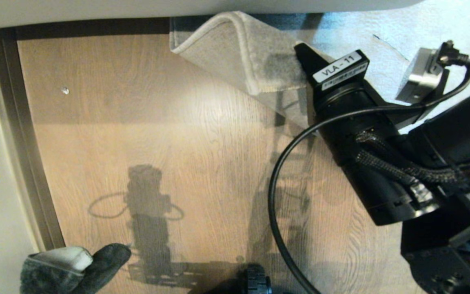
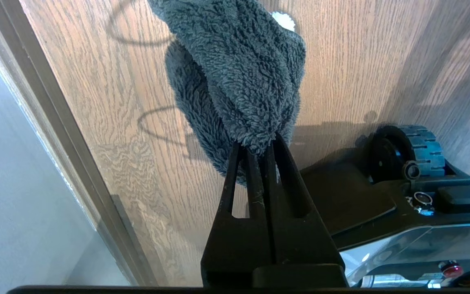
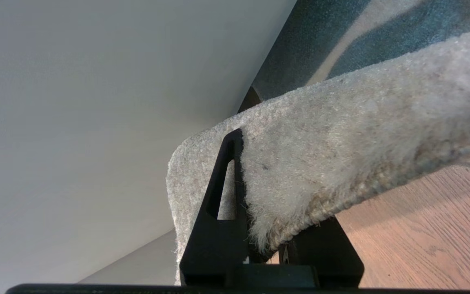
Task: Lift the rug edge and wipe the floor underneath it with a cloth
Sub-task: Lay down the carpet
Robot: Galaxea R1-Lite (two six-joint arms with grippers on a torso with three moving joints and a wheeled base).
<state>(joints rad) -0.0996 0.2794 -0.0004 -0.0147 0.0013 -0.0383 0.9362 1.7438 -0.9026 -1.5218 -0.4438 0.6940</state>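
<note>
Right tool (image 3: 265, 241) pinches rug edge (image 3: 341, 163), held up. Left tool (image 2: 259, 151) squeezes cloth (image 2: 239, 81). Heavy rug might slip, flop onto floor (image 1: 157, 122).

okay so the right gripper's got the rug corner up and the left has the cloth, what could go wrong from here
The right gripper pinches only the rug edge near its border, so the pile might slip free and drop. The cloth hangs bunched from the left gripper and may wipe the floor poorly.
</note>
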